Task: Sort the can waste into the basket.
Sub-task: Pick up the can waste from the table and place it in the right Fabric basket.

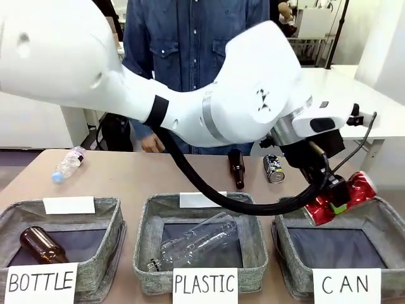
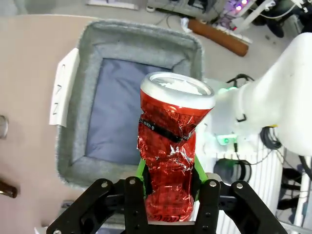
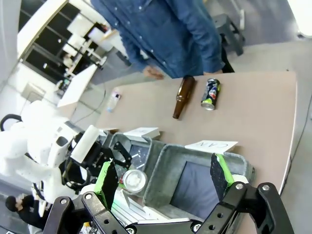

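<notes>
The crushed red can (image 1: 357, 188) hangs tilted over the far edge of the grey basket (image 1: 281, 247) signed "CAN", with my left gripper (image 1: 335, 200) shut on it. In the left wrist view the red can (image 2: 170, 122) stands between the green pads of my left gripper (image 2: 170, 171), above the basket (image 2: 146, 31) and its dark floor. The dark can (image 1: 273, 168) lies on the table behind that basket. My right gripper (image 3: 163, 178) is open and holds nothing, looking down at the same basket (image 3: 161, 168) and the dark can (image 3: 210, 93).
A brown bottle (image 1: 236, 168) lies next to the dark can, and a clear plastic bottle (image 1: 68, 163) lies far left. The "PLASTIC" basket (image 1: 142, 253) holds a clear bottle; the "BOTTLE" basket (image 1: 107, 253) holds a brown one. A person (image 1: 190, 38) stands across the table.
</notes>
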Controlling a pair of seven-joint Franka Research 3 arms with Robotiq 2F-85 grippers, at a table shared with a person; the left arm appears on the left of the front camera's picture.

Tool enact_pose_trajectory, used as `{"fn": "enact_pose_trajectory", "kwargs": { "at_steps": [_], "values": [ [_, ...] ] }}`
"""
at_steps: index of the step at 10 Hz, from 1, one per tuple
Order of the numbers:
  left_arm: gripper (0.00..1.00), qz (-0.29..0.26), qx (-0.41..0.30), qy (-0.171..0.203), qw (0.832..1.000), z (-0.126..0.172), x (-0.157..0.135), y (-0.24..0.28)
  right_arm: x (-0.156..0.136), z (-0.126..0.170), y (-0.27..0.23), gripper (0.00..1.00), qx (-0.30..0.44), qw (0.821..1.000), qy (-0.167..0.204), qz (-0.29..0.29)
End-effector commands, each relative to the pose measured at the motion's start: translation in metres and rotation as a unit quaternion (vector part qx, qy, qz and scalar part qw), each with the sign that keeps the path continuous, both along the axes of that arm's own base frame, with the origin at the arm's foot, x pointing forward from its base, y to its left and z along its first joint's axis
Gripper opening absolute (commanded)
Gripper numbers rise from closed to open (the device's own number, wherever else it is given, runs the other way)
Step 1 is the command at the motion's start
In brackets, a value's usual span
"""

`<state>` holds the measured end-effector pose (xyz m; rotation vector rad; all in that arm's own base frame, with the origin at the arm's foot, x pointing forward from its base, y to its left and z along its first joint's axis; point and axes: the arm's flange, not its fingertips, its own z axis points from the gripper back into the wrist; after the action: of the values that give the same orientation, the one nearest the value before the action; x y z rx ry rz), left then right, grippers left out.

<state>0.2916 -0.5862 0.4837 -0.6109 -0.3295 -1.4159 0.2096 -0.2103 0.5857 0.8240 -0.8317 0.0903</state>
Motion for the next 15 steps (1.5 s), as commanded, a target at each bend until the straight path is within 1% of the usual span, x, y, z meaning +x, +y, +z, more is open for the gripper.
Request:
{"fn": "enact_pose_trajectory", "kwargs": {
  "at_steps": [1, 2, 3, 4, 5, 7, 10, 11, 12, 13, 14, 15],
  "values": [
    [0.37, 0.010, -0.013, -0.053, 0.998, -0.006, -0.002, 0.006, -0.001, 0.005, 0.000, 1.00, 0.003, 1.000, 0.007, -0.004],
    [0.37, 0.007, -0.019, -0.056, 0.998, -0.009, 0.001, 0.006, -0.001, 0.005, 0.000, 1.00, 0.003, 1.000, 0.007, -0.004],
    [0.46, 0.002, -0.021, -0.053, 0.998, -0.011, 0.004, 0.006, -0.001, 0.005, 0.000, 1.00, 0.003, 1.000, 0.007, -0.004],
    [0.96, -0.010, -0.015, -0.054, 0.998, -0.014, 0.005, 0.006, -0.001, 0.005, 0.000, 1.00, 0.003, 1.000, 0.007, -0.004],
    [1.00, -0.012, -0.019, -0.057, 0.998, -0.014, 0.005, 0.006, -0.001, 0.005, 0.000, 1.00, 0.003, 1.000, 0.007, -0.004],
    [1.00, -0.010, -0.022, -0.068, 0.997, -0.014, 0.003, 0.006, -0.001, 0.005, 0.000, 1.00, 0.003, 1.000, 0.007, -0.004],
    [1.00, 0.004, -0.021, -0.063, 0.998, -0.016, 0.002, 0.009, -0.001, 0.005, 0.000, 1.00, 0.003, 1.000, 0.007, -0.004],
    [1.00, 0.009, -0.019, -0.050, 0.999, -0.015, 0.003, 0.013, -0.001, 0.005, 0.000, 1.00, 0.003, 1.000, 0.007, -0.004],
    [1.00, 0.004, -0.007, -0.012, 1.000, -0.013, 0.003, 0.031, -0.001, 0.005, 0.000, 1.00, 0.003, 1.000, 0.007, -0.004],
    [1.00, 0.001, 0.015, 0.019, 1.000, -0.003, 0.000, 0.064, 0.000, 0.000, 0.000, 1.00, 0.000, 1.000, 0.000, 0.000],
    [1.00, -0.006, 0.019, 0.039, 0.999, 0.016, -0.015, 0.110, 0.015, 0.002, 0.013, 1.00, 0.019, 1.000, 0.003, -0.007],
    [1.00, -0.007, 0.024, 0.052, 0.998, 0.035, -0.033, 0.154, 0.028, 0.001, 0.026, 1.00, 0.012, 1.000, 0.013, 0.010]
  ]
}}
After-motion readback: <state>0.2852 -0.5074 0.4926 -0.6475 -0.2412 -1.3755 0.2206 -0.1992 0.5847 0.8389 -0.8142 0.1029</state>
